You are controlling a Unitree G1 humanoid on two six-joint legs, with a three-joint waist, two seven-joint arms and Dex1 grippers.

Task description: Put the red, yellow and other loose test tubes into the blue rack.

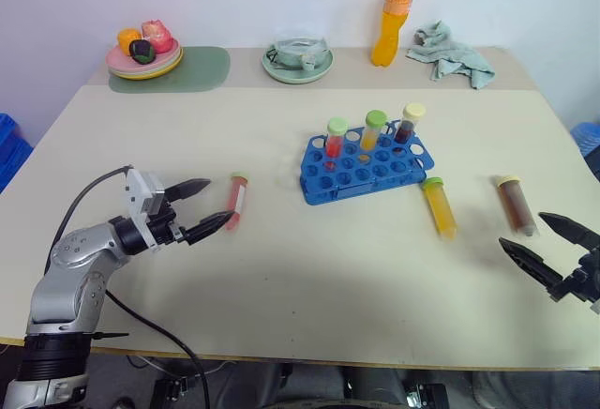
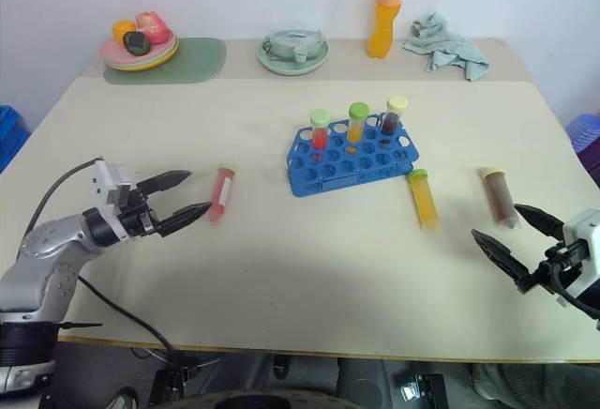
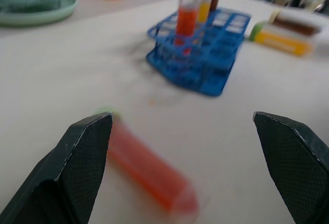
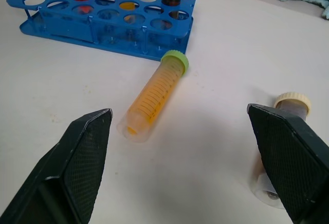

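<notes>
Beige table (image 1: 281,268): blue rack (image 1: 366,167) mid-table holds three tubes; three loose ones lie flat, red tube (image 1: 236,200) left, yellow tube (image 1: 439,206) and brown tube (image 1: 517,204) right. Left gripper (image 1: 208,208) and right gripper (image 1: 546,240) both gape wide, empty.

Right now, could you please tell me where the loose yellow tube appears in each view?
Left eye: yellow tube lies right of the rack, near its front corner.
Right eye: same spot.
Left wrist: far upper right, beyond the rack.
Right wrist: centre, in front of the rack.
Shared landmark: the rack.
</notes>
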